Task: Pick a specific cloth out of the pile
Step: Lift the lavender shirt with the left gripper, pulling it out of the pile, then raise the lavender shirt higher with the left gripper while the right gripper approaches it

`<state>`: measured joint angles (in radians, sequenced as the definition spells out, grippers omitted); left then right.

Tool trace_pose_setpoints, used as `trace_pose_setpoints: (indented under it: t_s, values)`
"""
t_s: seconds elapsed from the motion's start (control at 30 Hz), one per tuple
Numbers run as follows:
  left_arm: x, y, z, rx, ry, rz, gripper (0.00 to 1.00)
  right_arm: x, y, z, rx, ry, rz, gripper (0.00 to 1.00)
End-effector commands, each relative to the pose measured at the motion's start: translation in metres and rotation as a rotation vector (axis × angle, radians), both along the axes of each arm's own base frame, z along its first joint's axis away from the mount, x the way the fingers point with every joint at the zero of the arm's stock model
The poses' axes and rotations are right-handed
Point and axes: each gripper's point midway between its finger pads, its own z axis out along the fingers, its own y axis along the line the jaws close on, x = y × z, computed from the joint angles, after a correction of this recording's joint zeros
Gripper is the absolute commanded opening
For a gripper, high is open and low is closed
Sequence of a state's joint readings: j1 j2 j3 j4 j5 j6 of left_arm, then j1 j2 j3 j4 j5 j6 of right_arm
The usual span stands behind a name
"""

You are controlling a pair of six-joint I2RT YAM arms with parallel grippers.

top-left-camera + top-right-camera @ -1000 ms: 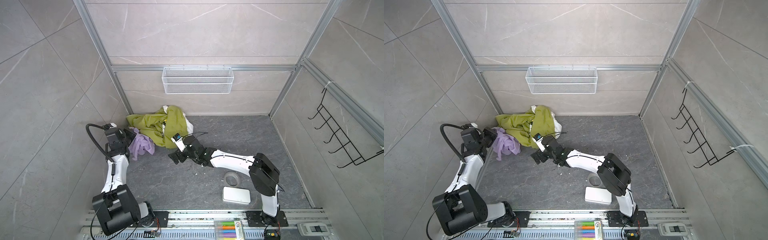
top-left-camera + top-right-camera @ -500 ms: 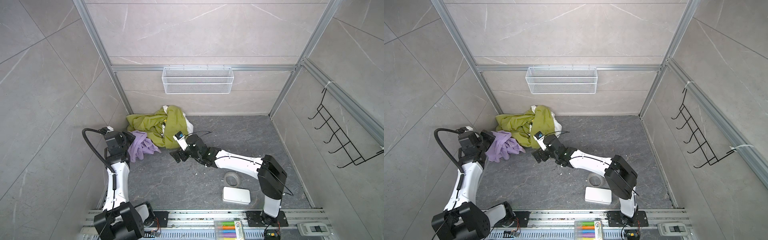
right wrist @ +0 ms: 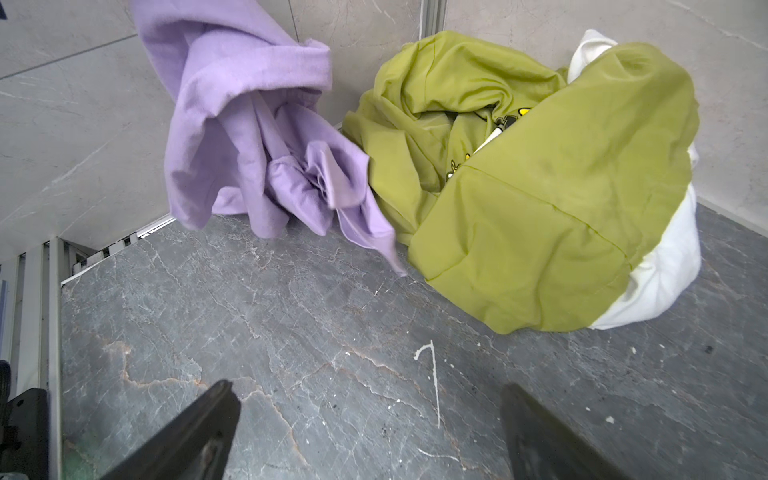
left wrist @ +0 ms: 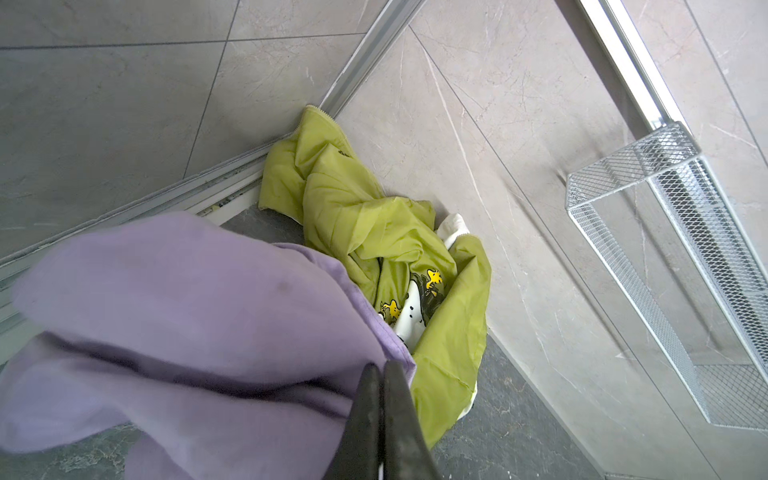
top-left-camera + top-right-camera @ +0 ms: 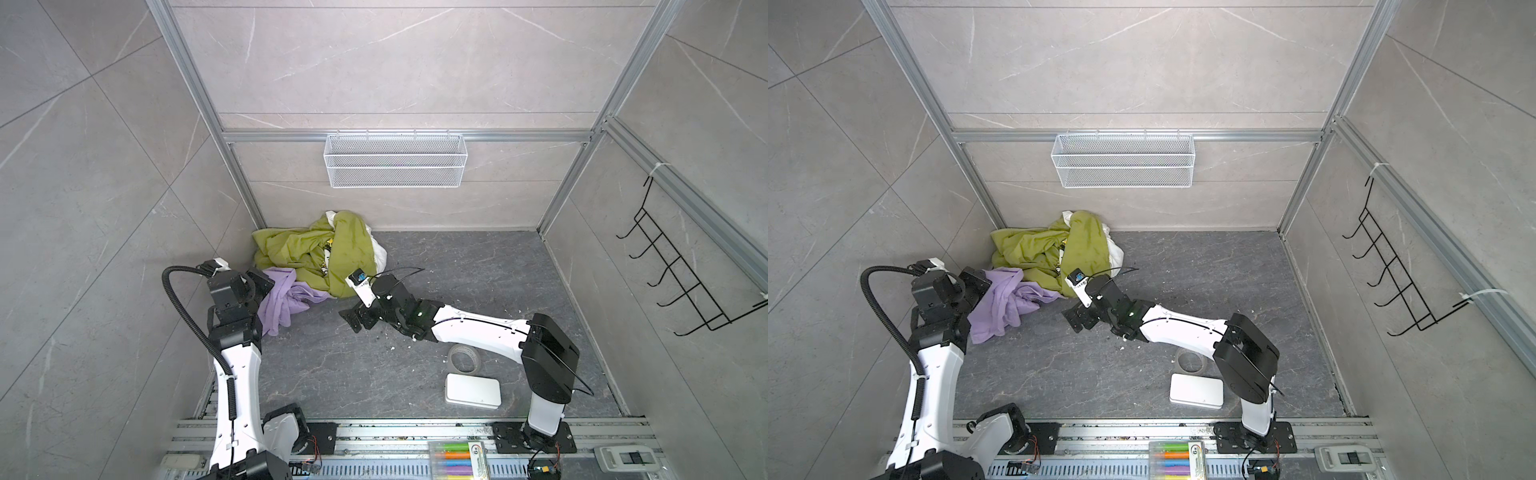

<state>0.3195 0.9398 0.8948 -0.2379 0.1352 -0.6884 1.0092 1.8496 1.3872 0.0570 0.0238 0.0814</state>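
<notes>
pile: olive-green printed fabric heap with white fabric | cloth: thin lavender soft garment hangs beside it, tail touching; may drag green fabric along | left gripper pinches cloth edge; may slip | right gripper gaping, empty

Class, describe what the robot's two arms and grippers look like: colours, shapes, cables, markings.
The left arm and right arm have white shells with boxy black joints. A ribbed black hose loops along the left one; a thin black wire and a blue label sit near the right wrist. The left gripper and right gripper have dark, tapered fingers.
</notes>
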Motion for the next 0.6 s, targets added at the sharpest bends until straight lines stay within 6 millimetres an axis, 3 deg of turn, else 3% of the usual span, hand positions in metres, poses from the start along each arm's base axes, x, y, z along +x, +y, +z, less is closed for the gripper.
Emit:
trace_pose_setpoints:
  t_s: [0.0,0.3,0.57]
  values:
    - [-0.009,-0.011,0.04,0.049,-0.087,-0.043,0.0,-0.007,-0.006,0.017,0.016,-0.027,-0.009,1.0]
    - [-0.021,-0.039,0.059,0.154,-0.105,-0.166,0.0,-0.021,-0.005,0.022,0.025,-0.032,0.016,1.0]
    - [-0.026,-0.086,0.076,0.214,-0.204,-0.417,0.0,-0.032,-0.003,0.036,0.089,-0.027,0.063,1.0]
